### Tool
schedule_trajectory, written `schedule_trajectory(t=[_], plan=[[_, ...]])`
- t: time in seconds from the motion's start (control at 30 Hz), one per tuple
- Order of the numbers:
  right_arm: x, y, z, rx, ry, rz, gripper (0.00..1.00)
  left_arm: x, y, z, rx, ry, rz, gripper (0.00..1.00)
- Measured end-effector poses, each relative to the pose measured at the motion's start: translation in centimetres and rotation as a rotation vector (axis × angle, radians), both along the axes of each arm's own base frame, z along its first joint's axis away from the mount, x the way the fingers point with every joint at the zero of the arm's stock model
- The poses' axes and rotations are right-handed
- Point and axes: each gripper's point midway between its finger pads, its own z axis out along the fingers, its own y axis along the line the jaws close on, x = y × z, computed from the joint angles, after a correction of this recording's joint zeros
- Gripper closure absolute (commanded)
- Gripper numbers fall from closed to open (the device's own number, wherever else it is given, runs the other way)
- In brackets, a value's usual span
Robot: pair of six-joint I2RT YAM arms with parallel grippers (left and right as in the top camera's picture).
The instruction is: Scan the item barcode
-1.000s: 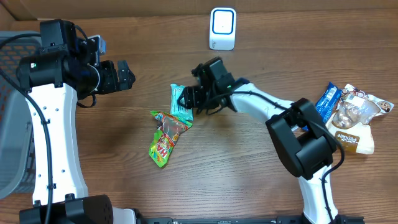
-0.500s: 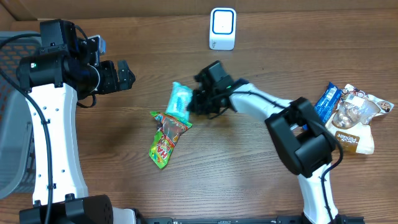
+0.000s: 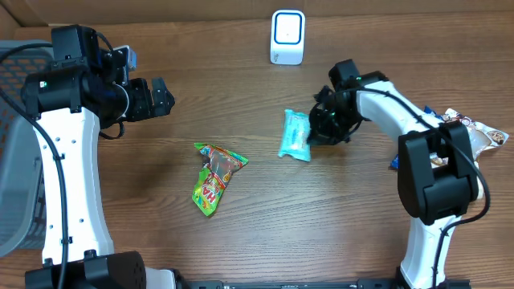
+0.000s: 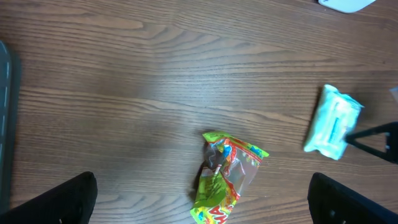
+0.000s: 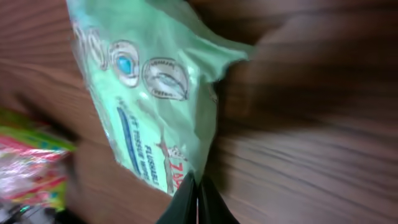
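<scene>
- Since a second ago, the green tissue pack has moved right over the surface — away from the candy bag, nearer the white scanner.
- Now the right end effector pinches its edge, shut tight; the left end effector hangs wide, holding nothing.
- It looks soft, light and crinkly, maybe slippery — best held by its flat sealed edge.

White arms, black joints, black cables
</scene>
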Motion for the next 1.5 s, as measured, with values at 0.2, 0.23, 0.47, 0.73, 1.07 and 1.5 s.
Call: schedule_trajectory(t=[0.2, 0.23, 0.47, 0.73, 1.07, 1.5], plan=[[1.6, -3.3, 2.1, -0.176, -0.097, 0.005, 0.96, 0.0, 0.0, 0.0, 0.0, 0.0, 0.0, 0.0], [2.2, -3.5, 3.1, -0.197, -0.135, 0.008, 0.96, 0.0, 0.0, 0.0, 0.0, 0.0, 0.001, 0.0], [3.3, -0.8, 7.3, -0.305, -0.338, 0.094, 0.96, 0.0, 0.0, 0.0, 0.0, 0.0, 0.0, 0.0], [3.0, 1.3, 7.4, -0.415, -0.426, 0.174, 0.39, 0.0, 0.0, 0.0, 0.0, 0.0, 0.0, 0.01], [7.6, -6.5, 8.1, -0.23, -0.472, 0.161, 0.28, 0.0, 0.0, 0.0, 0.0, 0.0, 0.0, 0.0], [6.7, -6.0, 2.7, 0.192, -0.384, 0.282, 0.34, 0.0, 0.0, 0.0, 0.0, 0.0, 0.0, 0.0]])
